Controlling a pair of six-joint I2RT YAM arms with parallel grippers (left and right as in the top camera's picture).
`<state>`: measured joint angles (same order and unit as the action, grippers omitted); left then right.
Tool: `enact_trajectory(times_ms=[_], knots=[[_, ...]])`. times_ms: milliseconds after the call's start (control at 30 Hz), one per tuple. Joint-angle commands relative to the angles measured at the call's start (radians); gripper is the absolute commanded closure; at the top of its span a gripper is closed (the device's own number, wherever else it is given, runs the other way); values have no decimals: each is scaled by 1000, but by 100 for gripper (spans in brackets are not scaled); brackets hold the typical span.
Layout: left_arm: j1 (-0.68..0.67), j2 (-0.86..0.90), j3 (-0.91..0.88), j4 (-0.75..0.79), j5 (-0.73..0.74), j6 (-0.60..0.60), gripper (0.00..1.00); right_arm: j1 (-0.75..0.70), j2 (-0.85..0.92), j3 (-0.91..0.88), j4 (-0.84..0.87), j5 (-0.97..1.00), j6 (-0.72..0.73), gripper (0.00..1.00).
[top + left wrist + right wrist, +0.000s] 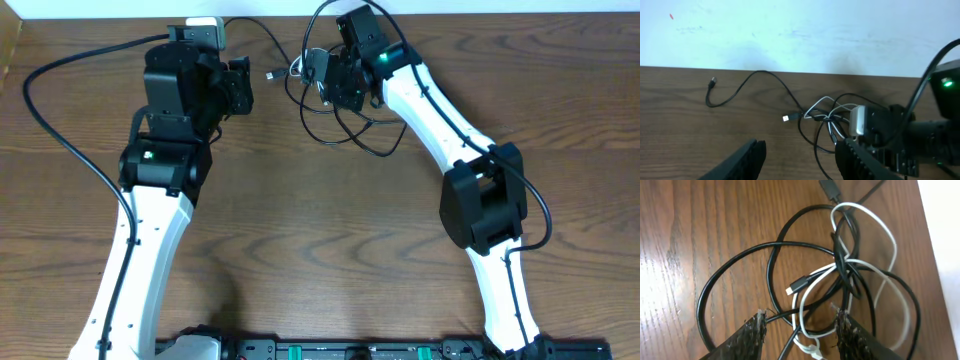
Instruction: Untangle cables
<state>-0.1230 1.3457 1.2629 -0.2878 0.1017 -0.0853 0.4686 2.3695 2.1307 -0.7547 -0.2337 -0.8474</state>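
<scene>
The cables lie in one knot point(342, 118) on the wooden table near its far edge. In the right wrist view a long black cable point(770, 243) loops wide to the left, and a shorter white cable point(893, 242) threads through it. My right gripper point(800, 325) hovers over the knot, open, with white and black strands lying loose between its fingers point(756, 332). It grips none of them. One black strand point(747, 82) trails left to a small plug point(713, 80). My left gripper point(800, 152) is open and high over the table, just left of the knot point(830, 119), holding nothing.
A thick black arm cable point(55, 130) curves across the left side of the table, and another point(541, 205) runs beside the right arm. A pale wall point(790, 30) rises right behind the table's far edge. A black rail point(350, 350) lines the near edge.
</scene>
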Motion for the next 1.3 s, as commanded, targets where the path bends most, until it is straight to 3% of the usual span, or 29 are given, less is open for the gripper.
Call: enact_trajectory(times_ms=[0,33,100,567,733,967,1100,1267], knots=[[4,-39,19,-2,-9,-2,49,-3,-6,-35,28,-32,-6,50],[4,-47,19,-3,-9,-2,49,-3,-6,-52,42,-36,-6,37],[4,-61,19,-3,-9,-2,49,-3,5,-67,53,-39,-6,29],[4,-129,19,-25,-7,-2,49,-4,83,-67,206,-17,134,27],[-1,-150,19,-28,-5,-2,49,5,83,-67,274,98,203,30],[-1,-176,19,-32,-5,-2,49,8,83,-67,276,105,242,31],[-1,-186,19,-32,-6,-2,49,10,103,-67,275,105,241,41],[-1,-191,19,-32,-6,-1,49,10,116,-67,272,103,242,39]])
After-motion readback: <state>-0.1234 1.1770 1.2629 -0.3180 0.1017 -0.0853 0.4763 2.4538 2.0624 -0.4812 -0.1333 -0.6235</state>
